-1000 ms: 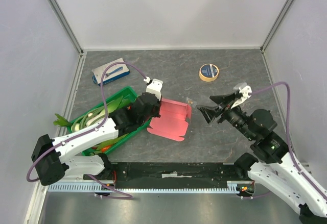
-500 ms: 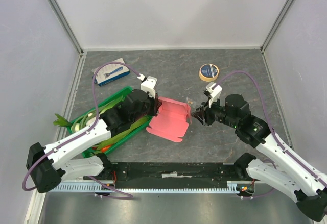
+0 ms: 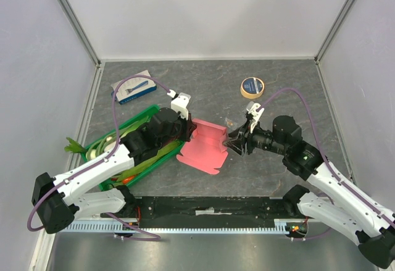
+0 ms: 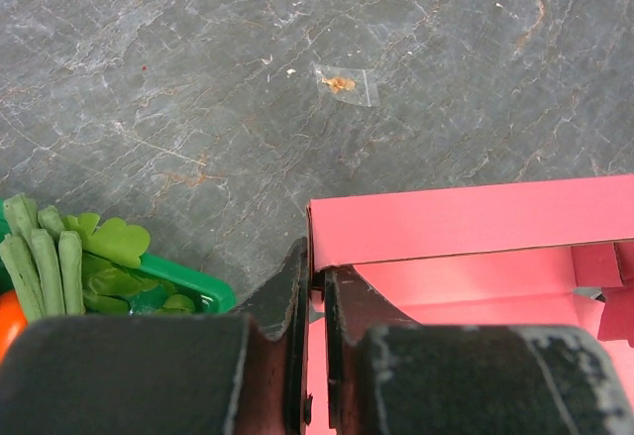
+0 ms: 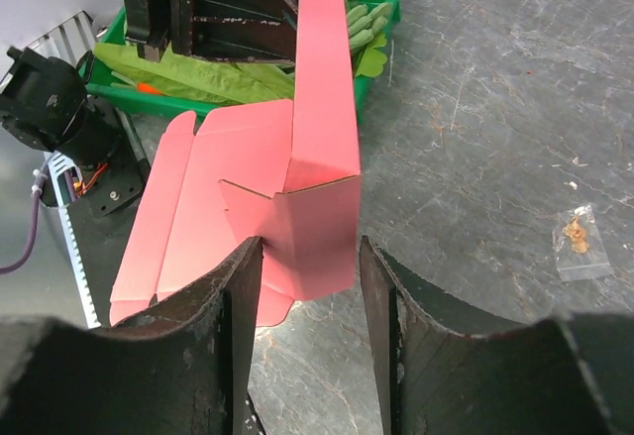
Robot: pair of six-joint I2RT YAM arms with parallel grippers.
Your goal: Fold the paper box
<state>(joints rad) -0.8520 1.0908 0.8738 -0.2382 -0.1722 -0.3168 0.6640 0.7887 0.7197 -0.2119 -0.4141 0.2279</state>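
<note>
The paper box (image 3: 203, 154) lies part-folded on the tabletop (image 3: 247, 173). It looks like thin, light card that would crease easily and is best taken by flap edges. The left hand (image 4: 315, 269) is pinched shut on its raised wall; the right hand (image 5: 309, 257) straddles the end flap, half open.

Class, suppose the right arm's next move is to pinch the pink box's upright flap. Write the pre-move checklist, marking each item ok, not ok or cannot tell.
1. Left gripper clamped on the paper box wall: ok.
2. Right gripper fingers either side of the upright flap: ok.
3. Contact with the flap: cannot tell.
4. Flap standing up off the table: ok.
5. Small clear bag away from the box: ok.
6. Box fully folded: not ok, near panel lies flat.
</note>
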